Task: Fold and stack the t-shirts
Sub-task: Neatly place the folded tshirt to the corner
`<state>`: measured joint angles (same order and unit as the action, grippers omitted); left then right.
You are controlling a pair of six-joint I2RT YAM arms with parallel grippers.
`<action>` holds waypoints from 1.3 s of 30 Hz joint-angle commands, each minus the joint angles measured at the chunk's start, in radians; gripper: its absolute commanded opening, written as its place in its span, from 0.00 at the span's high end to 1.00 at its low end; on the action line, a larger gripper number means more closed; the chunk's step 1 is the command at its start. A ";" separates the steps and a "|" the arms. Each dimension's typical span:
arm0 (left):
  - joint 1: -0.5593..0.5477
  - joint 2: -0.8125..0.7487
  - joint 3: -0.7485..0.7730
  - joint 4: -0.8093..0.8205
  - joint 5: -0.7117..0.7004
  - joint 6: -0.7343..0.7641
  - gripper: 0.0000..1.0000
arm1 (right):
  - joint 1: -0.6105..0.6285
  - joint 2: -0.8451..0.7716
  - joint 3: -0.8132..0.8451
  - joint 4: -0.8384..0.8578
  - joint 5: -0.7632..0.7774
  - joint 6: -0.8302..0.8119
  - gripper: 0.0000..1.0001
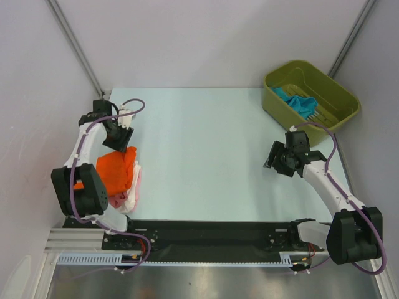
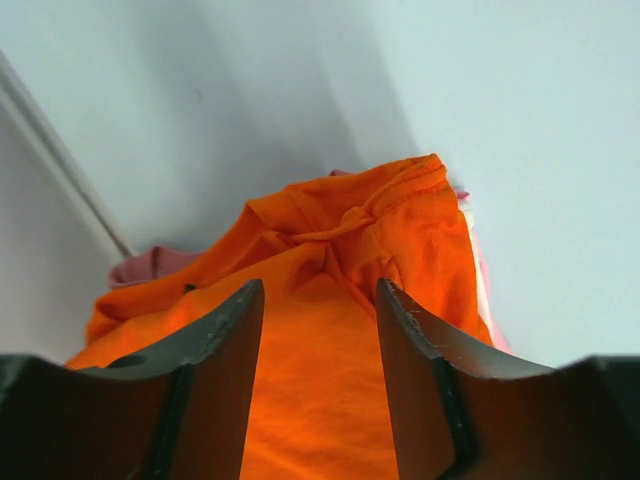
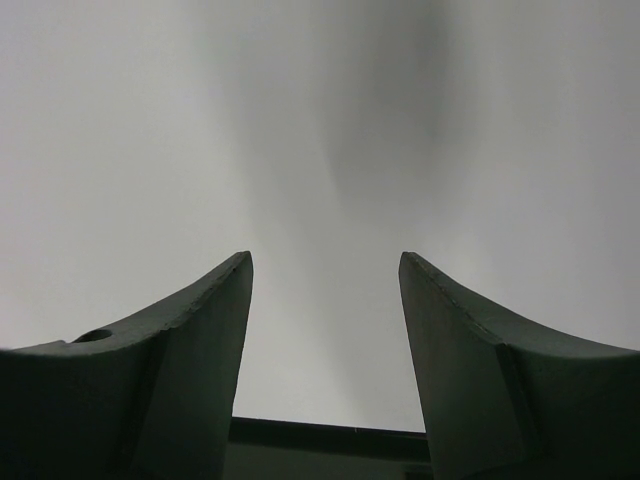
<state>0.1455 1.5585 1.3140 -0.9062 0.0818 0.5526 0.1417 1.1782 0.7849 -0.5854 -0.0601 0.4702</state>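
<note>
A folded bright orange t-shirt lies on top of a pink one and a white one in a stack at the table's left edge. My left gripper hovers over the stack's far end, open and empty. In the left wrist view the orange t-shirt fills the gap between the fingers, with pink cloth behind. A teal-blue t-shirt lies crumpled in the olive bin. My right gripper is open and empty over bare table; its wrist view shows only the surface.
The olive-green bin stands at the back right corner. Grey walls close the left, back and right sides. A black strip and metal rail run along the near edge between the arm bases.
</note>
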 commanded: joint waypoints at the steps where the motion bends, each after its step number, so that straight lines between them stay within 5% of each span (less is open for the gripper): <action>1: 0.003 0.014 -0.004 -0.008 0.001 -0.094 0.48 | -0.005 -0.015 -0.003 0.024 0.019 -0.015 0.34; 15: 0.005 -0.032 -0.064 0.016 -0.119 -0.083 0.63 | -0.007 -0.006 0.014 0.019 0.016 -0.015 0.34; 19: 0.003 -0.060 -0.055 0.003 -0.120 -0.077 0.99 | -0.007 -0.002 0.025 0.021 0.011 -0.016 0.34; 24: 0.003 -0.080 0.002 -0.031 -0.089 -0.082 0.98 | -0.007 -0.003 0.027 0.015 0.014 -0.018 0.34; 26: 0.002 -0.080 0.004 -0.028 -0.091 -0.074 0.84 | -0.007 -0.003 0.025 0.013 0.016 -0.018 0.34; 34: 0.003 -0.049 -0.041 -0.013 -0.089 -0.062 0.54 | -0.008 -0.017 0.024 0.001 0.025 -0.024 0.34; 36: 0.003 -0.049 -0.058 -0.008 -0.089 -0.059 0.55 | -0.007 -0.023 0.020 -0.004 0.028 -0.022 0.34; 39: 0.003 -0.054 -0.067 -0.002 -0.105 -0.057 0.78 | -0.007 -0.026 0.016 -0.004 0.028 -0.022 0.34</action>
<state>0.1467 1.5192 1.2564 -0.9237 -0.0208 0.4824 0.1398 1.1778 0.7826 -0.5869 -0.0490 0.4656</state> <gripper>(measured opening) 0.256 0.657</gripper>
